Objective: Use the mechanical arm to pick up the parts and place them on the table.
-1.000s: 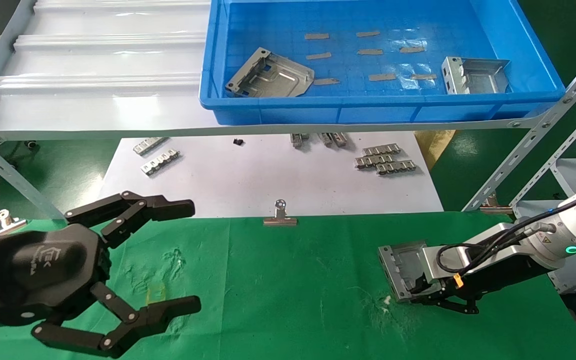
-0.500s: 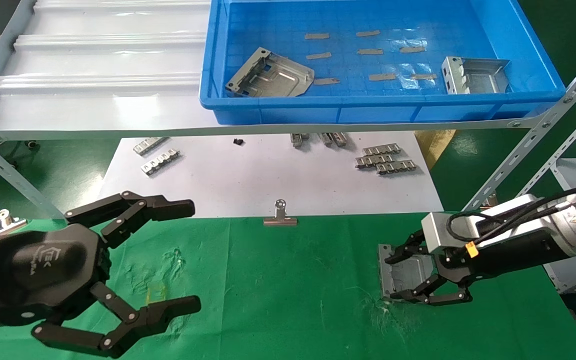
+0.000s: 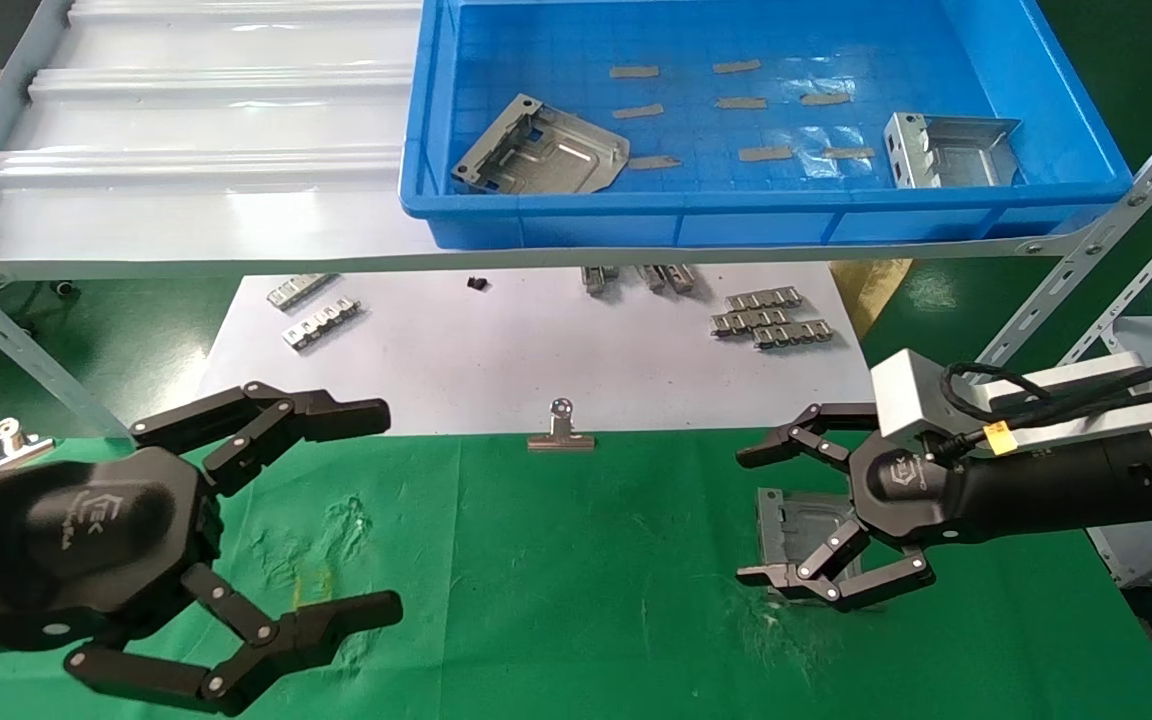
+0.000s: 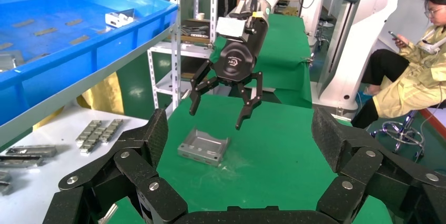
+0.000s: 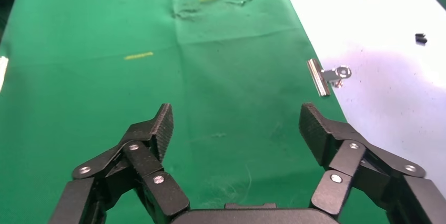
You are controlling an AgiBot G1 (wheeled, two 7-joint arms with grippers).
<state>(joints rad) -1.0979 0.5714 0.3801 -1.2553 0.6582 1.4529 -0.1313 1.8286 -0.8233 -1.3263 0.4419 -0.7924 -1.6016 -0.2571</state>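
Part under spread right pincer.

Three parts show: two in the far blue tray, one at its left and one at its right, and one on the near green table. One binder clip lies at the white sheet edge.

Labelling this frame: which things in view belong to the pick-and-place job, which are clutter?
Job: right gripper, open above part on the table; two parts in the blue tray; green table.

Clutter: ribbed metal strips, binder clip, white sheet. Left gripper idle, open.
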